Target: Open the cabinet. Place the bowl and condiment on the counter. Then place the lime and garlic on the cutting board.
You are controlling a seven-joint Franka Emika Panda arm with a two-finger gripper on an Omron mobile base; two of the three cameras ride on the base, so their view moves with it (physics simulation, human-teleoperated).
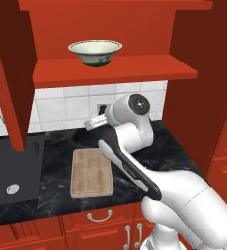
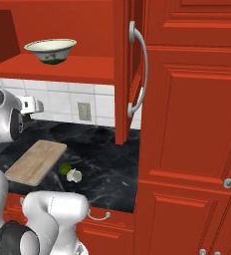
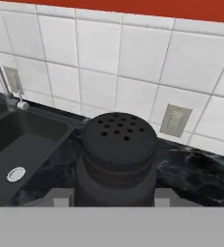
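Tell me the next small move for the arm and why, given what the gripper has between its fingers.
Probably carry the dark shaker right and well down towards the counter and keep the jaws shut. The gripper seems closed on it, well above the black marble near the tiled wall. The bowl sits on the open cabinet shelf, so it likely comes next.

Open counter [image 1: 52,190] around the cutting board [image 1: 91,172], dark shaker [image 3: 118,159] between the 2 fingertips, red shelf [image 1: 115,71] overhead, tiled wall [image 3: 133,72] close behind.
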